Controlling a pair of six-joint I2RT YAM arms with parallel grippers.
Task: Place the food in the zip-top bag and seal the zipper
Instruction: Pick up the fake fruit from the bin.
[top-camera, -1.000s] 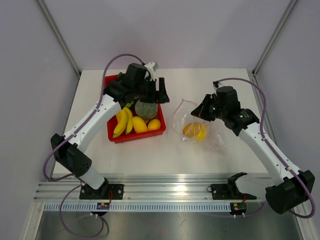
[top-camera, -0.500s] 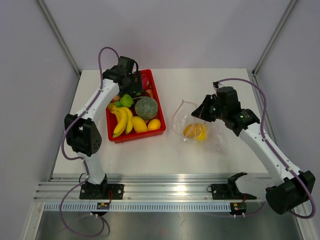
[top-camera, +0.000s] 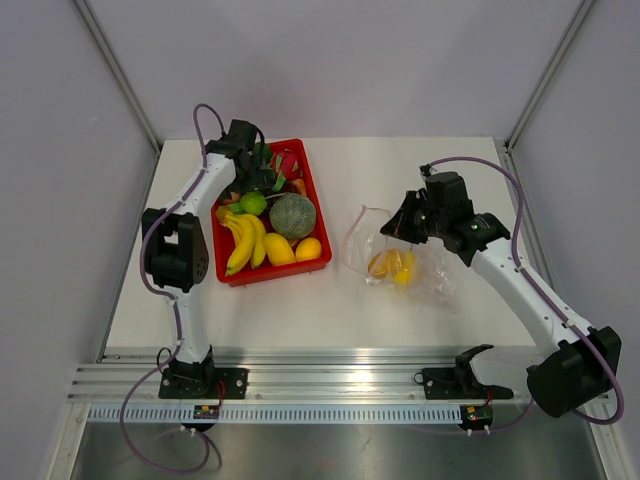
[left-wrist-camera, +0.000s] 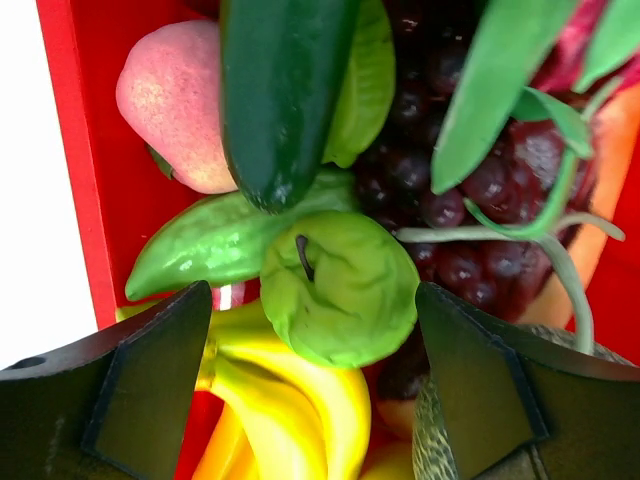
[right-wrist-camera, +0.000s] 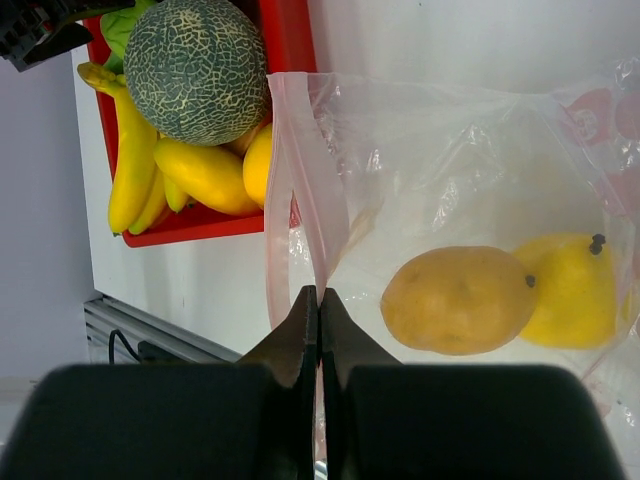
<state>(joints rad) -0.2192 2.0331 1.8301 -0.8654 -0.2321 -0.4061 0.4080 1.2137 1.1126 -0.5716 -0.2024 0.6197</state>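
Since the earlier frame the left arm (top-camera: 198, 192) had folded back, carrying the left jaws down over the upper-left part of the red tray (top-camera: 318, 215). The left jaws stood wide apart, holding nothing, on either side of a green apple (left-wrist-camera: 340, 300) that lay among a dark green vegetable (left-wrist-camera: 280, 90), purple grapes (left-wrist-camera: 470, 190) and bananas (top-camera: 240, 243). A netted melon (top-camera: 292, 216) lay at the tray's right side. Right of the tray, the zip-top bag (top-camera: 425, 280) rested on the surface (top-camera: 330, 310) with two yellow fruits (right-wrist-camera: 458, 300) inside. The right jaws were closed on the pink zipper (right-wrist-camera: 290, 180) at the bag's mouth.
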